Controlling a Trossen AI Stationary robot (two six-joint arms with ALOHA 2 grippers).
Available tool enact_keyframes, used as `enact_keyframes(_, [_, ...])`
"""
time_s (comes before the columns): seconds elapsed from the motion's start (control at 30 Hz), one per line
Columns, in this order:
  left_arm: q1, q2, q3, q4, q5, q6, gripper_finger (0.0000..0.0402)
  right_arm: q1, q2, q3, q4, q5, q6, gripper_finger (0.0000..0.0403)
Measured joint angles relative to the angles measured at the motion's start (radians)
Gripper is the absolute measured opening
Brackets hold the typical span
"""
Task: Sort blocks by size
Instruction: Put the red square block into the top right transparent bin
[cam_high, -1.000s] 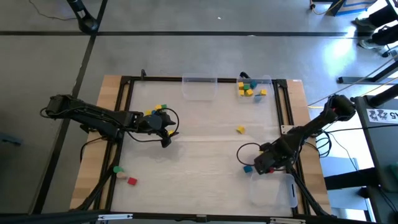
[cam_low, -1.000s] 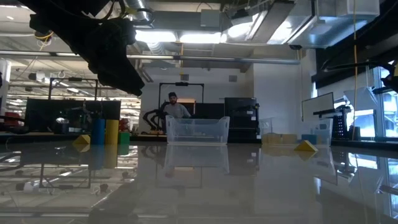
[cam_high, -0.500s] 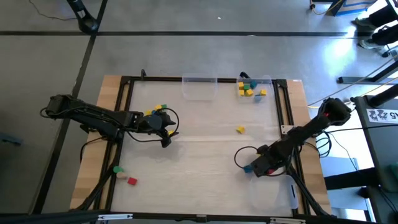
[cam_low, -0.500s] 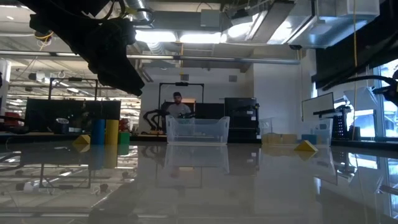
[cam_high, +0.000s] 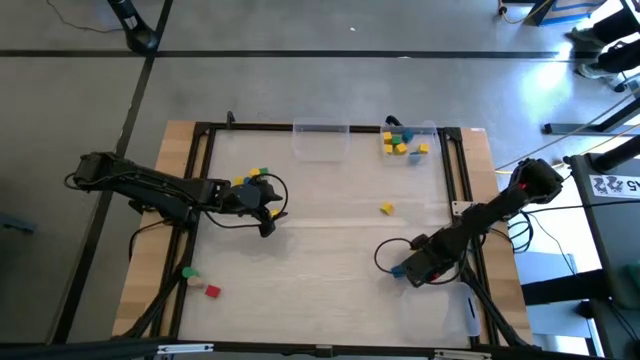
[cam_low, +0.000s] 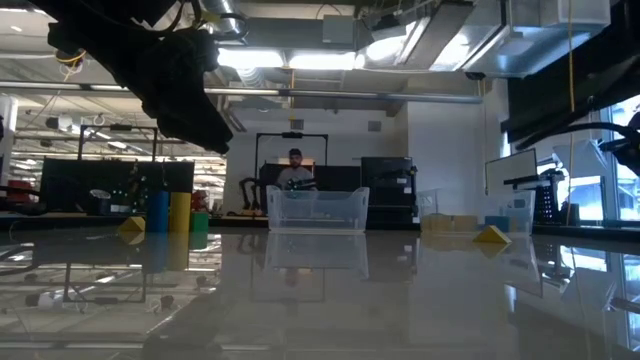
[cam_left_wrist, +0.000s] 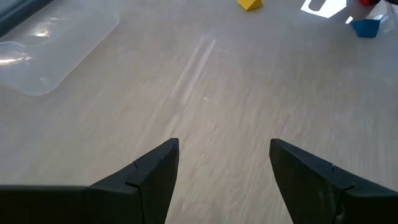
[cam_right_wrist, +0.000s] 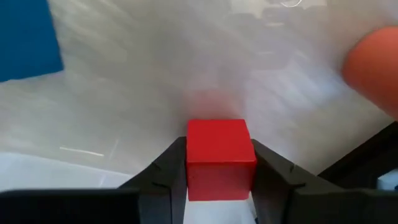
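A pale, wood-grained table (cam_high: 330, 240) is seen in the centre of the high view, its finish smooth; in the low view its surface (cam_low: 320, 300) is glossy enough that the room is mirrored in it. Bare light wood is shown at the table's left edge (cam_high: 160, 230). The table is framed by matt black metal rails (cam_high: 205, 180). 2 clear plastic bins (cam_high: 320, 140) are seen at the upper middle of the high view, glossy and see-through. In the right wrist view a red block (cam_right_wrist: 220, 155) with a smooth, matt face is gripped between matt black plastic-looking fingers (cam_right_wrist: 163, 171).
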Motion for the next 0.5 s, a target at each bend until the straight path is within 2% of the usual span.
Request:
enact_keyframes(0.17, [0.000, -0.001, 0.000, 0.033, 0.000, 0.022, 0.0239, -0.002, -0.011, 0.060, -0.060, 0.004, -0.037, 0.0133])
enact_keyframes(0.33, [0.002, -0.011, 0.000, 0.069, 0.000, 0.063, 0.0239, -0.071, -0.044, 0.120, -0.103, -0.011, -0.138, 0.0147])
enact_keyframes(0.5, [0.002, -0.016, 0.000, 0.081, 0.000, 0.064, 0.0239, -0.223, -0.075, 0.174, -0.204, 0.113, -0.389, 0.0132])
